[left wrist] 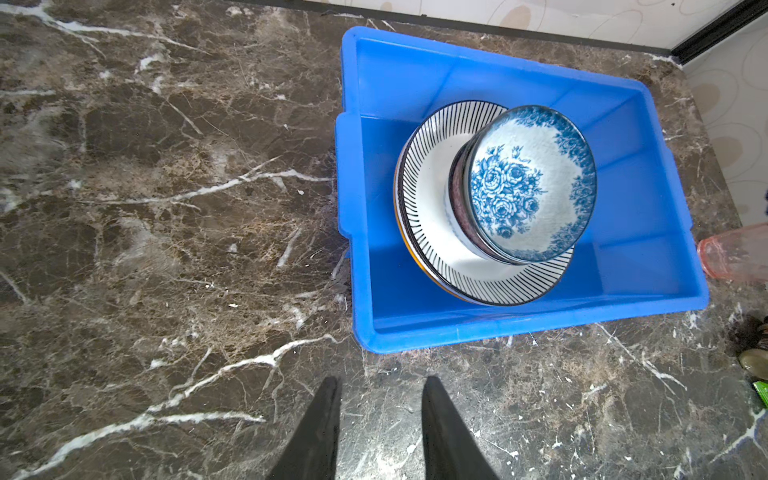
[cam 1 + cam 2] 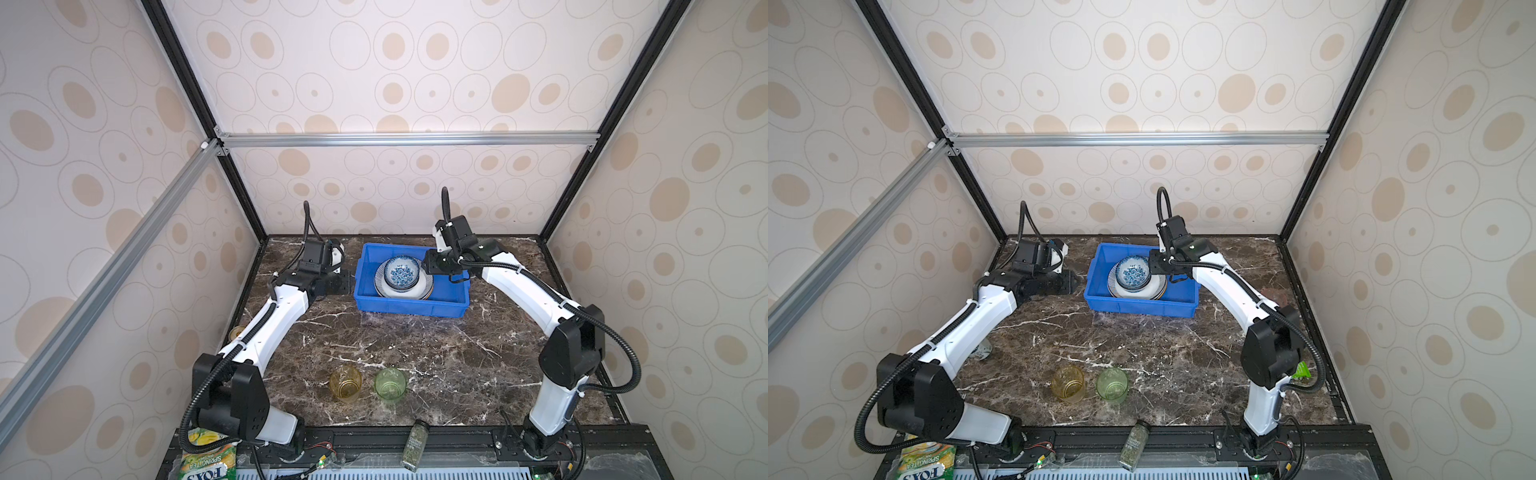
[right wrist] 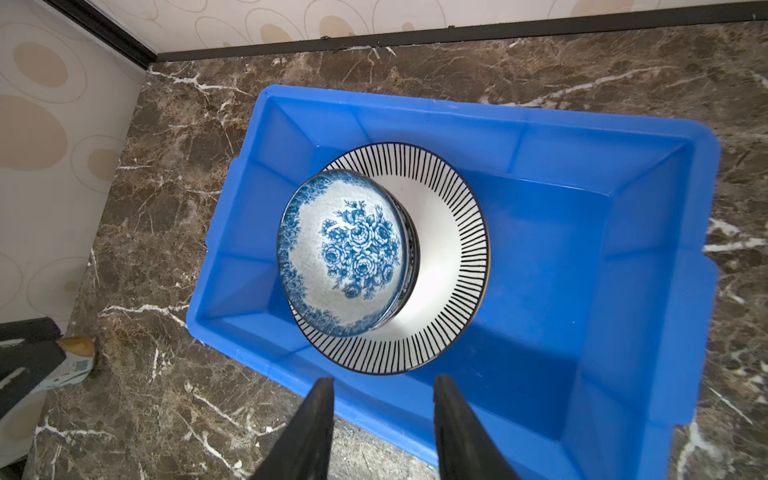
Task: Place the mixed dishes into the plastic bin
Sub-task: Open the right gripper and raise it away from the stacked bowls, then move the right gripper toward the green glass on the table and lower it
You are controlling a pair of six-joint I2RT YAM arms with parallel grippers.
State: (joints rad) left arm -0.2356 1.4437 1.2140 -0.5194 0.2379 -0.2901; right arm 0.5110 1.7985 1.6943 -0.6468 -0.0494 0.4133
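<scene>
The blue plastic bin (image 2: 409,312) (image 2: 1138,309) stands at the back middle of the marble table. Inside it a blue floral bowl (image 2: 401,274) (image 1: 528,183) (image 3: 345,253) rests on another bowl, on a striped-rim plate (image 1: 432,174) (image 3: 457,249) that tops a stack. A yellow tumbler (image 2: 345,383) and a green tumbler (image 2: 390,384) stand at the front; a pink tumbler (image 1: 735,253) stands beside the bin. My left gripper (image 1: 380,380) hovers over bare table left of the bin, open and empty. My right gripper (image 3: 383,380) hangs over the bin's right rim, open and empty.
A spice jar (image 2: 415,444) lies on the front rail, with a snack bag (image 2: 208,457) at the front left. A small lidded jar (image 2: 982,351) shows under my left arm. Walls close in the table at the back and both sides.
</scene>
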